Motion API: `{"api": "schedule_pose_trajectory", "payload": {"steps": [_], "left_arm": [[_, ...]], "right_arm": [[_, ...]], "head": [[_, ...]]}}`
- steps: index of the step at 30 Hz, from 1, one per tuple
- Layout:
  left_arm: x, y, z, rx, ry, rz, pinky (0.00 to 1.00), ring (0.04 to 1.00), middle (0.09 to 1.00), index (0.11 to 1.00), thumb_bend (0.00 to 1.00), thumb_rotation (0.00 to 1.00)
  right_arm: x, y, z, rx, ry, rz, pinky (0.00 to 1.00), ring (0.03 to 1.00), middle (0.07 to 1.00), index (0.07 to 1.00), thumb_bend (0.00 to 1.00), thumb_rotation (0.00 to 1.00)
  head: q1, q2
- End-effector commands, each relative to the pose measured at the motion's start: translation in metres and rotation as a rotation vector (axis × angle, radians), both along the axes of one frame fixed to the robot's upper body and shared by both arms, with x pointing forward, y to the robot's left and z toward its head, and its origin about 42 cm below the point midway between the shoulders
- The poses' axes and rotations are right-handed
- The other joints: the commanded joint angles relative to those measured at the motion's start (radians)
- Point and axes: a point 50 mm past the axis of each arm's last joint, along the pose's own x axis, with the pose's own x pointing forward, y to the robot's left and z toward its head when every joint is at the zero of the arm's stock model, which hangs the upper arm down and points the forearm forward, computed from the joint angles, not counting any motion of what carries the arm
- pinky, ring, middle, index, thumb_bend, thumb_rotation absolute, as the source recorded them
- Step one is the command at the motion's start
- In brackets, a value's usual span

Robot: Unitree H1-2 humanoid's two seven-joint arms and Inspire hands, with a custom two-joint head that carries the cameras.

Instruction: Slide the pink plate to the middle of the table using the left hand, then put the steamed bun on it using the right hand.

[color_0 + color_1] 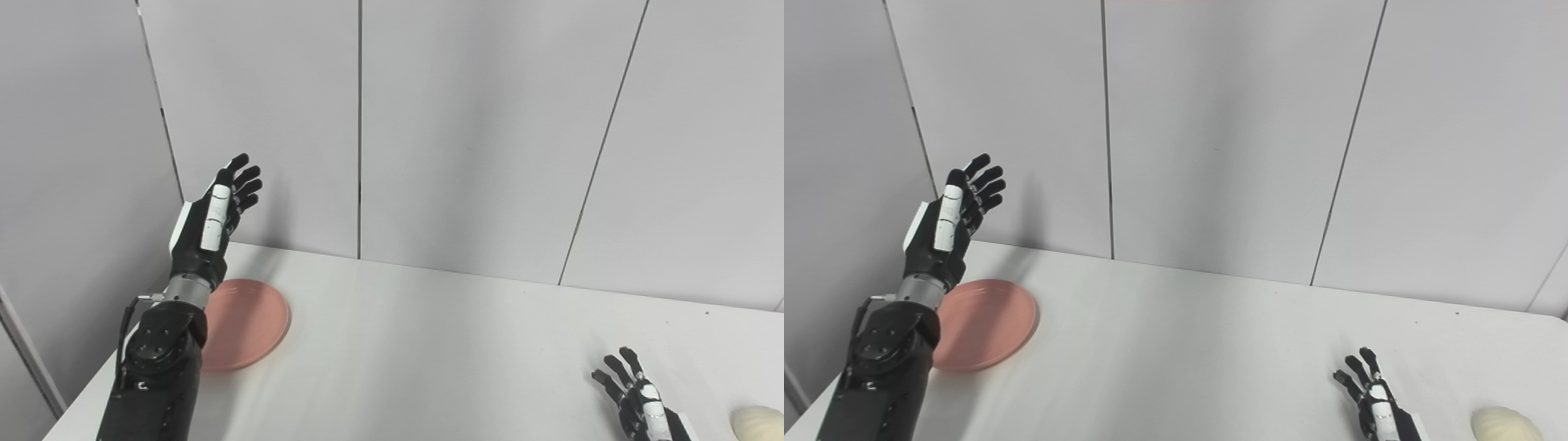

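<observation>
While my left robot hand (208, 229) is raised above the far left corner of the white worktop (429, 343), its fingers (245, 180) are spread and extended, pointing up and slightly right, with nothing in its grasp. Its dark forearm rises from the bottom left edge, tilted a little rightward. Just below and to the right of that wrist lies the pink plate (251, 321), flat on the worktop, with its left part hidden behind my forearm; the hand is not touching it. My right robot hand (1375, 401) rests low at the bottom right, fingers spread and pointing away from me, holding nothing. Near it, just to its right and apart from it, sits the pale steamed bun (1507, 424), partly cut off by the picture's lower edge.
</observation>
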Motion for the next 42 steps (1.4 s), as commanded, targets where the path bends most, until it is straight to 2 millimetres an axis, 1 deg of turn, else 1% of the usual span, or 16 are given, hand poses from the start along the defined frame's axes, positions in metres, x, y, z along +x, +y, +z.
{"api": "schedule_pose_trajectory", "payload": {"steps": [1, 5, 7, 10, 12, 13, 16, 18, 22, 24, 27, 30, 32, 34, 38, 42], "left_arm": [[0.007, 0.025, 0.034, 0.042, -0.107, 0.034, 0.82, 0.851, 0.86, 0.847, 0.9, 0.93], [0.013, 0.048, 0.022, 0.033, -0.082, 0.064, 0.8, 0.842, 0.86, 0.865, 0.93, 0.91], [0.015, 0.058, 0.015, 0.04, -0.068, 0.076, 0.81, 0.843, 0.862, 0.872, 0.93, 0.91], [0.016, 0.072, 0.004, 0.046, -0.042, 0.091, 0.79, 0.826, 0.851, 0.837, 0.89, 0.91], [0.017, 0.081, -0.004, 0.037, -0.03, 0.098, 0.78, 0.82, 0.846, 0.867, 0.85, 0.9], [0.018, 0.088, -0.007, 0.031, -0.024, 0.106, 0.78, 0.82, 0.846, 0.867, 0.85, 0.9], [0.019, 0.102, -0.013, 0.018, -0.016, 0.131, 0.79, 0.828, 0.847, 0.882, 0.83, 0.9], [0.02, 0.109, -0.015, 0.012, -0.012, 0.143, 0.79, 0.824, 0.843, 0.869, 0.84, 0.89], [0.021, 0.129, -0.019, -0.027, 0.001, 0.152, 0.8, 0.796, 0.821, 0.876, 0.88, 0.89], [0.02, 0.132, -0.022, -0.035, 0.014, 0.159, 0.82, 0.802, 0.817, 0.879, 0.9, 0.9], [0.02, 0.138, -0.031, -0.044, 0.038, 0.17, 0.81, 0.821, 0.845, 0.879, 0.89, 0.9], [0.02, 0.142, -0.04, -0.054, 0.059, 0.177, 0.8, 0.829, 0.843, 0.886, 0.88, 0.88], [0.019, 0.141, -0.046, -0.05, 0.072, 0.181, 0.8, 0.828, 0.848, 0.894, 0.86, 0.89], [0.018, 0.138, -0.048, -0.046, 0.079, 0.185, 0.77, 0.817, 0.841, 0.884, 0.84, 0.9], [0.016, 0.136, -0.06, -0.058, 0.116, 0.195, 0.77, 0.816, 0.849, 0.886, 0.85, 0.9], [0.013, 0.129, -0.073, -0.065, 0.147, 0.19, 0.77, 0.811, 0.839, 0.863, 0.84, 0.9]], "right_arm": [[-0.006, 0.005, -0.023, 0.02, 0.038, -0.009, 0.99, 0.868, 0.933, 0.969, 0.81, 0.96], [-0.003, 0.003, -0.025, 0.024, 0.043, -0.018, 0.98, 0.857, 0.924, 0.968, 0.82, 0.95], [-0.002, 0.002, -0.026, 0.021, 0.043, -0.02, 0.98, 0.855, 0.922, 0.969, 0.83, 0.94], [-0.002, 0.001, -0.026, 0.017, 0.042, -0.026, 0.97, 0.848, 0.916, 0.965, 0.83, 0.94], [-0.003, 0.0, -0.026, 0.013, 0.04, -0.026, 0.98, 0.854, 0.919, 0.969, 0.84, 0.94], [-0.004, 0.0, -0.026, 0.016, 0.039, -0.026, 0.98, 0.854, 0.919, 0.969, 0.84, 0.94], [-0.006, 0.0, -0.026, 0.021, 0.036, -0.025, 0.97, 0.848, 0.92, 0.966, 0.83, 0.94], [-0.006, -0.001, -0.026, 0.023, 0.036, -0.025, 0.97, 0.852, 0.921, 0.967, 0.82, 0.94], [-0.006, -0.001, -0.026, 0.022, 0.039, -0.026, 0.98, 0.853, 0.921, 0.968, 0.81, 0.94], [-0.006, -0.001, -0.026, 0.027, 0.038, -0.025, 0.98, 0.845, 0.92, 0.968, 0.79, 0.94], [-0.007, -0.001, -0.025, 0.028, 0.038, -0.027, 0.97, 0.84, 0.919, 0.968, 0.79, 0.94], [-0.007, -0.001, -0.025, 0.027, 0.037, -0.028, 0.98, 0.846, 0.919, 0.968, 0.78, 0.94], [-0.008, -0.001, -0.025, 0.026, 0.037, -0.027, 0.98, 0.845, 0.918, 0.967, 0.78, 0.94], [-0.009, -0.001, -0.024, 0.027, 0.037, -0.027, 0.98, 0.846, 0.917, 0.968, 0.78, 0.94], [-0.01, -0.001, -0.023, 0.02, 0.033, -0.025, 0.98, 0.846, 0.916, 0.964, 0.78, 0.94], [-0.01, 0.0, -0.022, 0.014, 0.032, -0.024, 0.96, 0.84, 0.911, 0.961, 0.79, 0.94]], "head": [[-0.001, -0.005], [-0.004, -0.011], [-0.005, -0.012], [-0.005, -0.01], [-0.002, -0.011], [-0.001, -0.009], [0.0, -0.006], [0.001, -0.007], [0.002, -0.008], [0.003, -0.006], [0.002, -0.002], [0.001, 0.0], [0.0, 0.005], [0.0, 0.006], [0.001, 0.013], [-0.002, 0.016]]}}
